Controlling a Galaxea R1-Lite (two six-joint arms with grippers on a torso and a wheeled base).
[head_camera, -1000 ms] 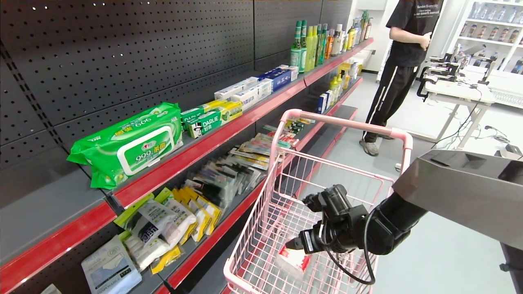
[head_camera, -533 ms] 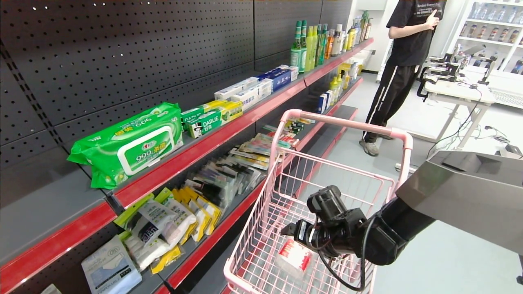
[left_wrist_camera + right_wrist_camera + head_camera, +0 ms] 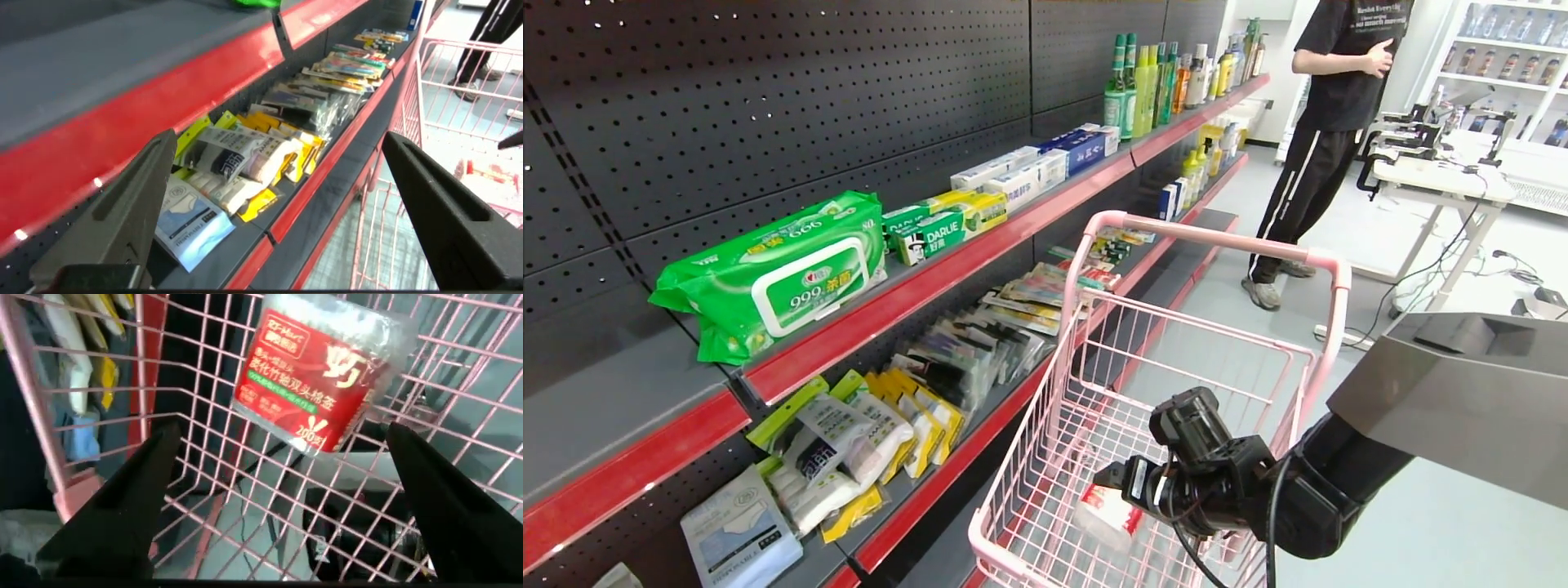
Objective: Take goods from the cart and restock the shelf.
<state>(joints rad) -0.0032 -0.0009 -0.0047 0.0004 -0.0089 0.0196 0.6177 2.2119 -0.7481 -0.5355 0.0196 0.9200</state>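
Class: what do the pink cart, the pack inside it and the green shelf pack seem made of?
Pink cart: likely painted metal wire, a grid of thin crossing rods.
Pack inside it: clear glossy plastic, see-through, with glare.
Green shelf pack: soft plastic film, creased and shiny.

swab pack (image 3: 1104, 516) lies in the cart (image 3: 1217, 238), right of the shelf (image 3: 890, 314).
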